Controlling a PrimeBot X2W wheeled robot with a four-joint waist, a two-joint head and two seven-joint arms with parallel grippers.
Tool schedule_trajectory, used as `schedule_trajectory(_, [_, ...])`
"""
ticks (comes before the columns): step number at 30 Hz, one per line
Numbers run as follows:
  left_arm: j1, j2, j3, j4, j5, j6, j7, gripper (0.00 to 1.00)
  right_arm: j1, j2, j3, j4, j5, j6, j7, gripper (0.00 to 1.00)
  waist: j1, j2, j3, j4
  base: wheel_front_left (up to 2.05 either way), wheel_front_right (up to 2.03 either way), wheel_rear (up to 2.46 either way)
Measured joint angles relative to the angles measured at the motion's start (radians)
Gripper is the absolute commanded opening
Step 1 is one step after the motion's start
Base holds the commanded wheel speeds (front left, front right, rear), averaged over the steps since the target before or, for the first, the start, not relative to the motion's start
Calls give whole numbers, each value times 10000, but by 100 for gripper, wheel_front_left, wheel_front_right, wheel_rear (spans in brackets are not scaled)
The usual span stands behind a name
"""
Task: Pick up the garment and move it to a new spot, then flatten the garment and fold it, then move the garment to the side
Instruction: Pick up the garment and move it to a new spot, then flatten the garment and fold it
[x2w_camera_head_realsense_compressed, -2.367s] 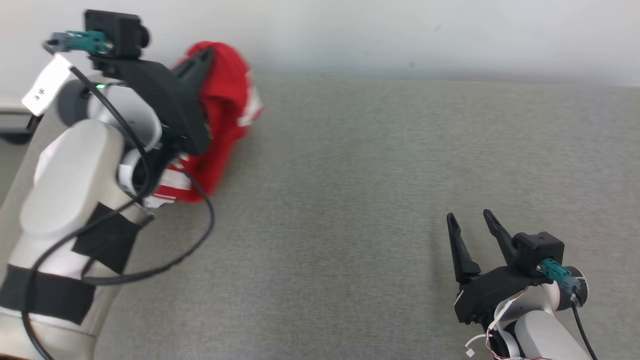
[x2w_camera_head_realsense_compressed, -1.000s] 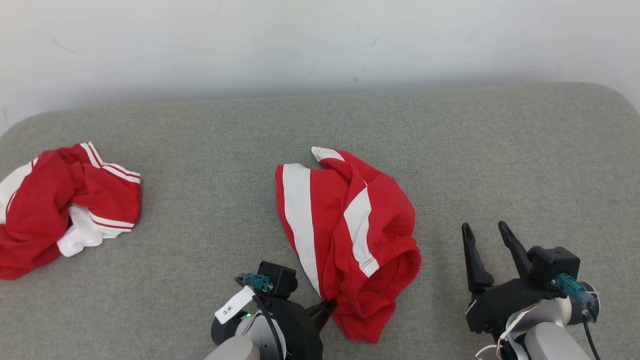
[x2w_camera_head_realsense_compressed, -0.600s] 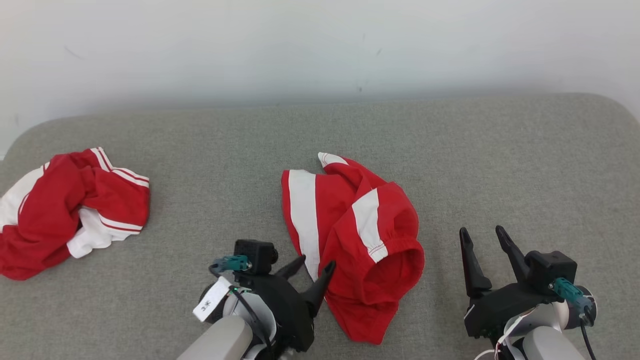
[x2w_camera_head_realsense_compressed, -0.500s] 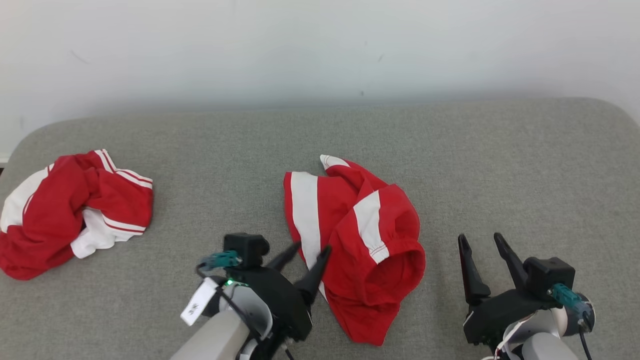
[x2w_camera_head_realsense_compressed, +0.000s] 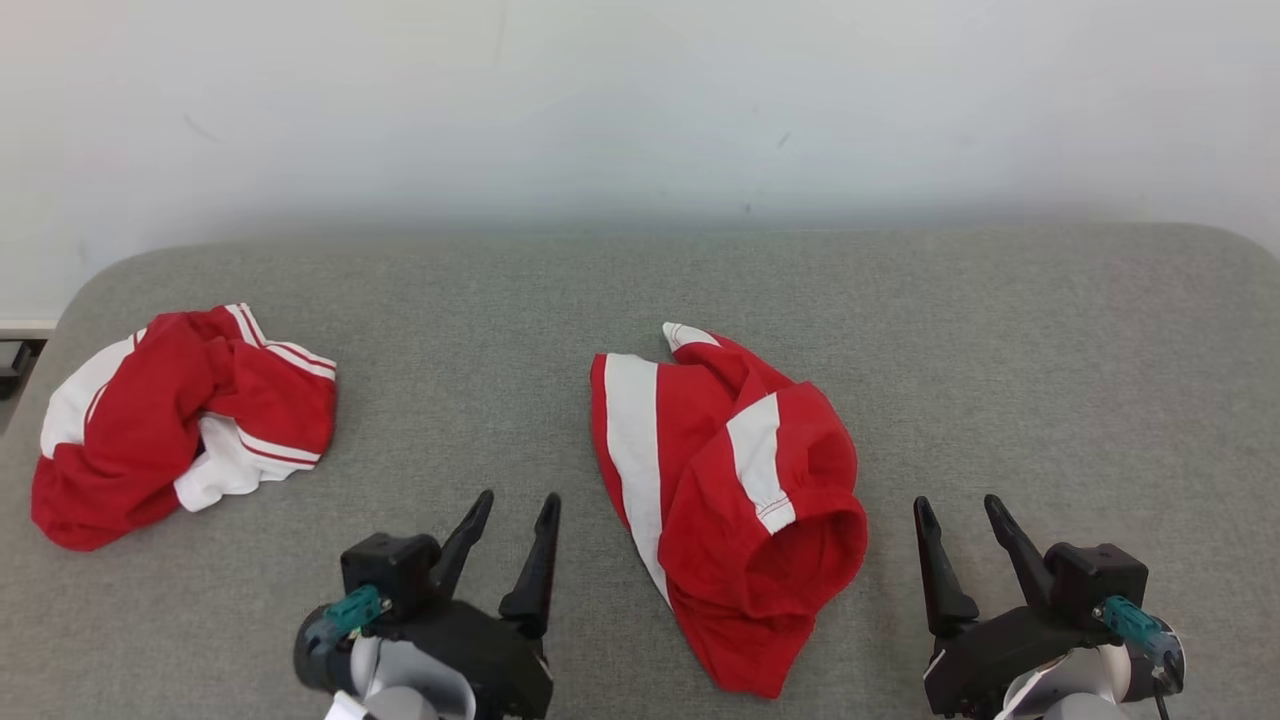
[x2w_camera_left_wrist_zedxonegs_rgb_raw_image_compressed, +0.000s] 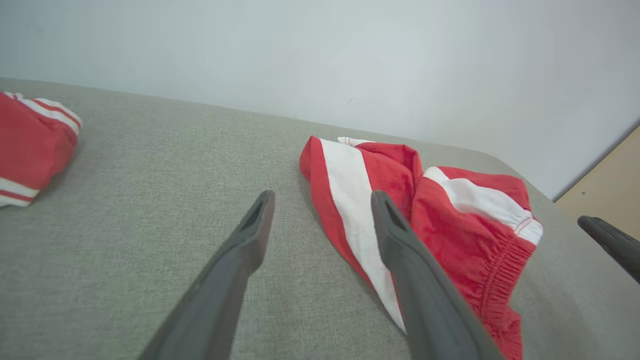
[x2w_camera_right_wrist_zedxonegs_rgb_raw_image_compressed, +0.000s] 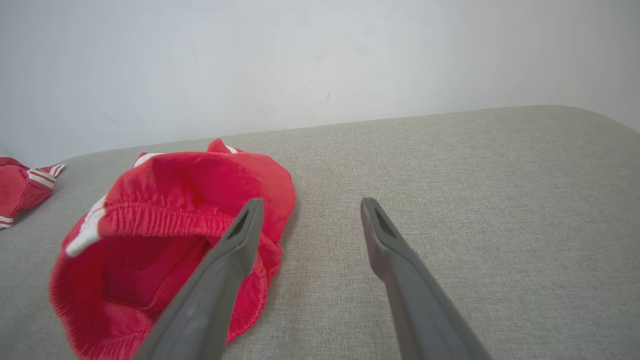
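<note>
The garment (x2w_camera_head_realsense_compressed: 735, 495), red shorts with white side stripes, lies crumpled in the middle of the grey cushioned surface (x2w_camera_head_realsense_compressed: 1050, 350). Its elastic waistband gapes toward me. My left gripper (x2w_camera_head_realsense_compressed: 518, 505) stands open just left of the shorts, apart from them, with nothing between its fingers. To the right of the shorts my right gripper (x2w_camera_head_realsense_compressed: 955, 505) is open and empty too. In the left wrist view the garment (x2w_camera_left_wrist_zedxonegs_rgb_raw_image_compressed: 450, 210) lies partly behind the right finger of my left gripper (x2w_camera_left_wrist_zedxonegs_rgb_raw_image_compressed: 322, 197). In the right wrist view the garment (x2w_camera_right_wrist_zedxonegs_rgb_raw_image_compressed: 170, 220) sits left of my right gripper (x2w_camera_right_wrist_zedxonegs_rgb_raw_image_compressed: 310, 202).
A second red and white garment (x2w_camera_head_realsense_compressed: 180, 420) lies bunched at the far left of the surface, also seen as a red garment (x2w_camera_left_wrist_zedxonegs_rgb_raw_image_compressed: 30, 140) in the left wrist view. A pale wall (x2w_camera_head_realsense_compressed: 640, 100) runs behind. The surface's right half is bare.
My left gripper let go of the shorts, opened, and drew back to the left. The shorts stay where they were dropped. The head camera tilted, shifting the whole picture.
</note>
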Motion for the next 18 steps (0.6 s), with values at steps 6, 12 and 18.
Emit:
schedule_trajectory(6, [532, 251, 313, -600, 410, 171, -35, 100, 0, 12, 31, -79, 15, 75, -2, 100, 0, -1, -26, 166, 0, 0, 0])
schedule_trajectory(12, [1363, 420, 876, -1014, 821, 257, -59, 100, 3, 33, 105, -125, 15, 111, -2, 100, 0, -1, -71, 238, 0, 0, 0])
schedule_trajectory(18, [2010, 330, 1998, -1411, 1340, 257, -59, 100, 125, 40, 151, -219, 23, 153, 6, 100, 0, -1, -91, 381, 0, 0, 0])
